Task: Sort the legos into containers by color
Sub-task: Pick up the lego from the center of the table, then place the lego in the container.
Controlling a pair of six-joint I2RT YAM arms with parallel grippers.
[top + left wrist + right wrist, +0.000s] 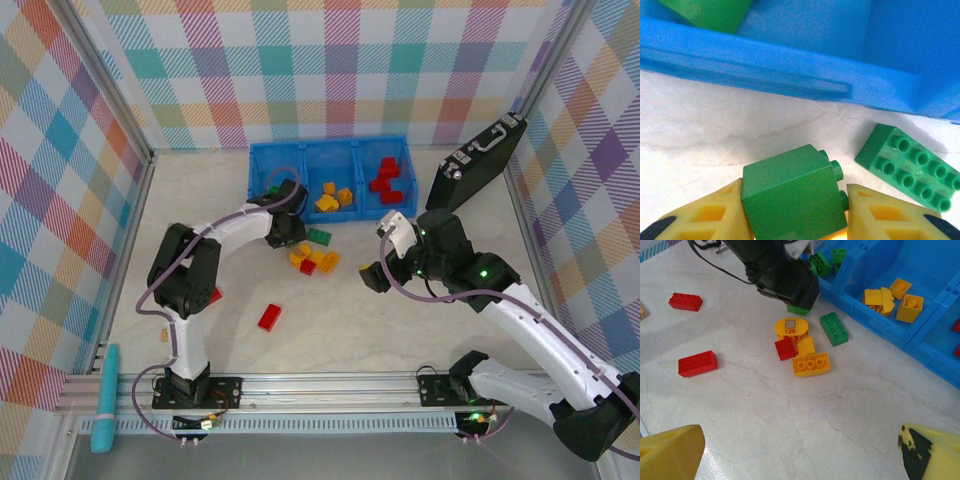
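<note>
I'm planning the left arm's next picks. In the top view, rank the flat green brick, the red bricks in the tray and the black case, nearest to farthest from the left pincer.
1. Flat green brick, just right of the left pincer.
2. Red bricks, inside the blue tray, right end.
3. Black case, far right corner.

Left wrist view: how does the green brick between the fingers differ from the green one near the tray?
The blocky green brick sits clamped in the left gripper, studs pointing sideways; the long green brick lies free on the table, studs up. The blocky brick is short and tall; the long brick flat. Both are green and outside the blue tray.
</note>
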